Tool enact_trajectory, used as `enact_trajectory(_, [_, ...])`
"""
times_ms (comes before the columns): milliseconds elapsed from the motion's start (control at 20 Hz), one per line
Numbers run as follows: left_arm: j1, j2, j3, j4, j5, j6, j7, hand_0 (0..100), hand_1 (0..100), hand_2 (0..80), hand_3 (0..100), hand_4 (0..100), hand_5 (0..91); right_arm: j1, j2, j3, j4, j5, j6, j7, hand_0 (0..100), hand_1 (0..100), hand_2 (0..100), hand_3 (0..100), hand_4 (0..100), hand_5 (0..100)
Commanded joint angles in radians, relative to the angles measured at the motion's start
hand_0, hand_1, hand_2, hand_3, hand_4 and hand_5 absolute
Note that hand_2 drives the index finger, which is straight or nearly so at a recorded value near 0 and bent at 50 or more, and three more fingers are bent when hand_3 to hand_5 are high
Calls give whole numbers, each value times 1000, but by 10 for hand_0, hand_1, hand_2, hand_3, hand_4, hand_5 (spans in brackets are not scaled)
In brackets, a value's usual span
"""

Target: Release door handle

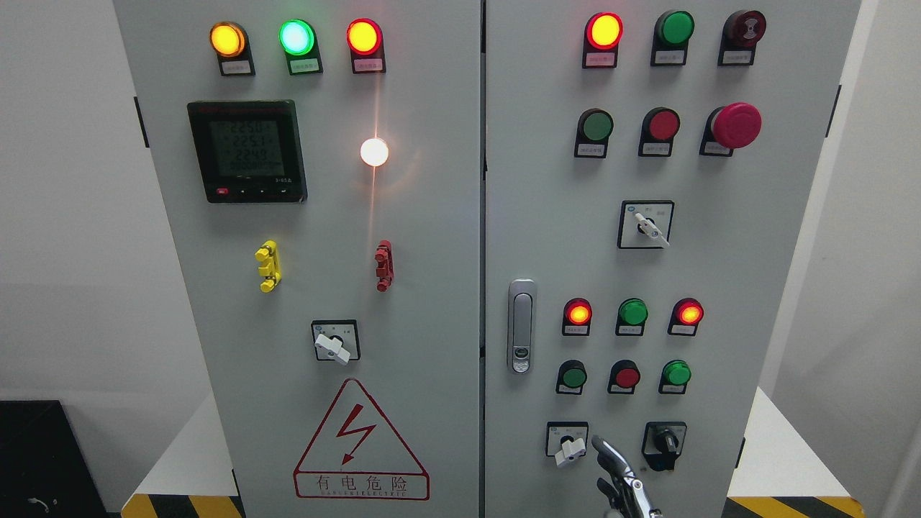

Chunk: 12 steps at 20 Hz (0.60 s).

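1. One hand [624, 483] is all I've got in view, poking up from the bottom edge right of the middle, so I'm calling it my right. Fingers [608, 452] look loosely spread and hold nothing. No sign of my left arm at all.

2. Just beside my top fingertip, to its left, is a small white knob switch [570, 447]. A black knob switch [665, 440] sits near it on the other side. I'm not touching either, as far as I can tell.

3. Further up the same right-hand door [719, 288] is the door handle [521, 326]: a slim upright silver lever set flush in its recess near the door's left edge, lock at the bottom. It's well above and left of my fingers, clearly apart, so I'd say the letting-go part is basically done.

4. My guess on feel: stiff metal, smooth and a bit slippery, nothing fragile. It probably pivots out, so you'd hook fingers behind the long lever, not pinch the lock end.

5. Furthest up are rows of lamps and a big red mushroom button [735, 125], best not bumped.
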<state>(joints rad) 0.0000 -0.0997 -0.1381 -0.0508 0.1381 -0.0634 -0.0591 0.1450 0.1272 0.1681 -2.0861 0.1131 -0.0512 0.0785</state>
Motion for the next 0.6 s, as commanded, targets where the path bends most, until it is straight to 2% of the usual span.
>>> enact_trajectory(0, [18, 0, 0, -1, 0, 0, -1, 120, 556, 0, 0, 0, 0, -1, -1, 2, 0, 0, 1, 0, 391, 79, 0, 97, 68, 21])
enact_trajectory(401, [18, 0, 0, 0, 0, 0, -1, 120, 556, 0, 0, 0, 0, -8, 0, 1, 0, 2, 1, 1, 394, 83, 0, 100, 74, 25])
enact_trajectory(551, [18, 0, 0, 0, 0, 0, -1, 120, 556, 0, 0, 0, 0, -33, 2, -2, 0, 5, 2, 0, 390, 101, 0, 116, 114, 89])
